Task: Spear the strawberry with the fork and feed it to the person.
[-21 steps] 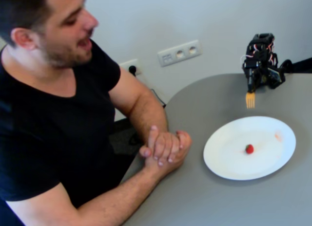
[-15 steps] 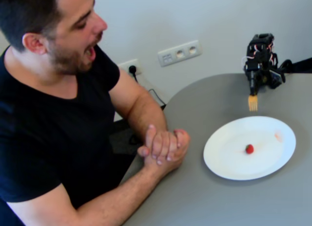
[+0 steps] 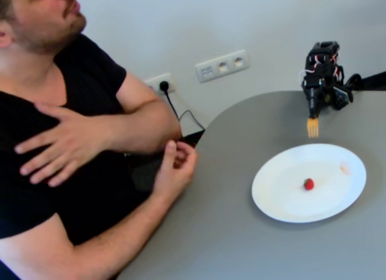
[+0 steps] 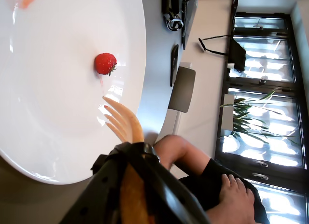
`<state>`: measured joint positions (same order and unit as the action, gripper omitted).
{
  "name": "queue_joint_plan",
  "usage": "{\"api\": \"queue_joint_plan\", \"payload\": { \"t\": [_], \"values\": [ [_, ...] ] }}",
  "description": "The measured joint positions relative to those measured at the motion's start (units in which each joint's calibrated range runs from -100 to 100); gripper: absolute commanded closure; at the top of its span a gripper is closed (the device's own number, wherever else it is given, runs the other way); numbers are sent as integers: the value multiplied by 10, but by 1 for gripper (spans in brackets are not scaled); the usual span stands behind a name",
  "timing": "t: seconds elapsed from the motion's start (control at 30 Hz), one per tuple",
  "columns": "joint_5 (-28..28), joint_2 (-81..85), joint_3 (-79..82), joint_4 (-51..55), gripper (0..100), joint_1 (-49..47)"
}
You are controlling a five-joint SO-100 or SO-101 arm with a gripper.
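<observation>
Gripper (image 4: 126, 159) with fork (image 4: 123, 122) near strawberry (image 4: 105, 63)

person (image 3: 66, 141): head cropped by the fixed view's top edge
fork (image 4: 126, 132): handle hidden inside the gripper (image 4: 130, 185)
plate (image 4: 58, 151): cut off at the wrist view's left edge

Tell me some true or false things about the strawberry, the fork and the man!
1. The strawberry lies on the white plate. True.
2. The fork is already stuck in the strawberry. False: in the wrist view its tines are apart from the strawberry, which lies alone on the plate.
3. The robot's fingers hold the fork by its handle. True.
4. The person is holding the plate. False: one hand lies on his chest and the other rests at the table's edge.
5. There are two strawberries on the plate. False: only one, plus a faint pinkish smear.
</observation>
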<state>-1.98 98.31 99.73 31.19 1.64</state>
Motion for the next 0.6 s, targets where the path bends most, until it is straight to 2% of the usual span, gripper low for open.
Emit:
{"api": "queue_joint_plan", "payload": {
  "t": [0.43,0.57,0.6],
  "values": [
    [14,-35,-117,56,99,-2],
    [14,-172,-242,56,99,-2],
    [11,-275,-330,56,99,-2]
  ]
}}
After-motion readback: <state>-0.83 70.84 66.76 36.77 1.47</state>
